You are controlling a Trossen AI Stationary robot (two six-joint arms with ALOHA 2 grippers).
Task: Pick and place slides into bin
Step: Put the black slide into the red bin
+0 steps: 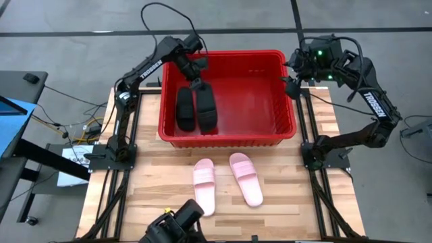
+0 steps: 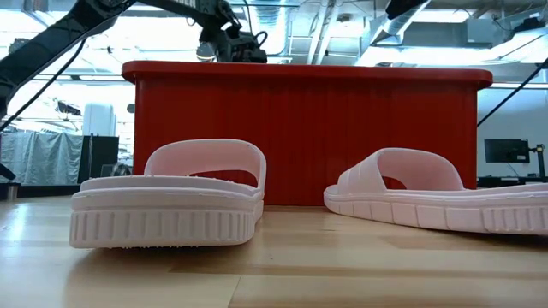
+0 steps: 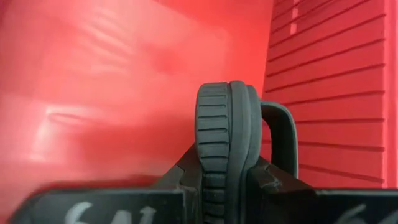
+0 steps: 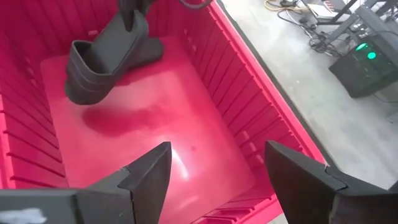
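The red bin [image 1: 287,101] stands at the table's far middle. My left gripper [image 1: 197,84] reaches down into its left part and is shut on a black slide [image 1: 206,109], which also shows in the right wrist view [image 4: 102,59]. The second black slide [image 1: 183,108] lies on the bin's floor beside it. Two light pink slides [image 1: 204,185] [image 1: 245,177] rest on their soles on the table in front of the bin. My right gripper [image 1: 291,84] is open and empty above the bin's right rim. My left gripper pinches one end of the black slide's sole [image 3: 227,155] between its two fingers, one finger [image 3: 186,180] on the underside and the other on the footbed side, where the strap [image 3: 281,134] stands. The fingers come from above, pointing down into the bin. The slide hangs tilted below them; whether its lower end [image 4: 81,87] touches the floor I cannot tell.
The bin's right half [image 4: 168,130] is bare floor. The table's wooden top [image 1: 304,202] is free to the left and right of the pink slides. In the low view the pink slides [image 2: 167,201] [image 2: 437,192] stand before the bin's near wall [image 2: 300,128].
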